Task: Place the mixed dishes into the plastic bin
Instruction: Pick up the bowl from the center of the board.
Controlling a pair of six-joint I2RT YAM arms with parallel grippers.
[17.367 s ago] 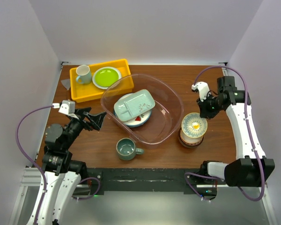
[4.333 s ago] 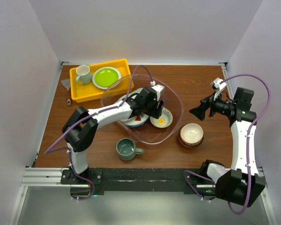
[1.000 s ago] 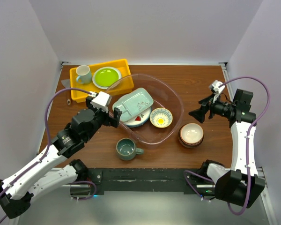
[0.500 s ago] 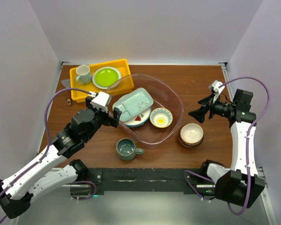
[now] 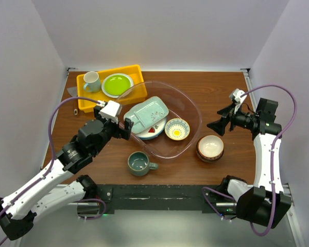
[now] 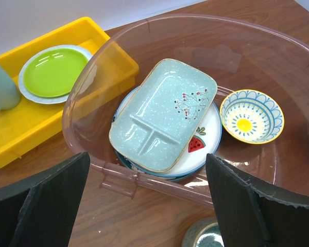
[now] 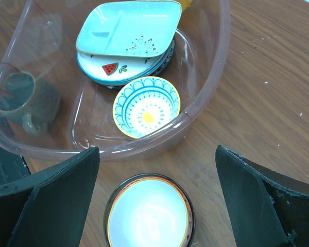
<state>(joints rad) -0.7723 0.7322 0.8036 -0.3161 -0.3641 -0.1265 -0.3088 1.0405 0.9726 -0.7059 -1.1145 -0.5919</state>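
Observation:
The clear plastic bin (image 5: 194, 105) holds a pale-green divided tray (image 5: 147, 112) lying on a white plate with a red fruit mark (image 5: 153, 130). A patterned yellow-inside bowl (image 5: 176, 129) sits beside them in the bin. A reddish-brown bowl (image 5: 210, 147) stands on the table right of the bin. The grey-green mug (image 5: 139, 163) stands in front of the bin. My left gripper (image 5: 127, 129) is open at the bin's left rim (image 6: 159, 181), with nothing between its fingers (image 6: 41, 203). My right gripper (image 5: 217, 119) is open above the reddish-brown bowl (image 7: 149, 213) and holds nothing.
A yellow rectangular tray (image 5: 87, 100) at the back left holds a lime-green plate (image 5: 117, 84) and a pale mug (image 5: 91, 81). It touches the bin's far-left corner. White walls close the table on three sides.
The yellow-inside bowl went from atop the reddish-brown bowl into the bin. My left arm has drawn back out of the bin. Nothing has moved over the last second.

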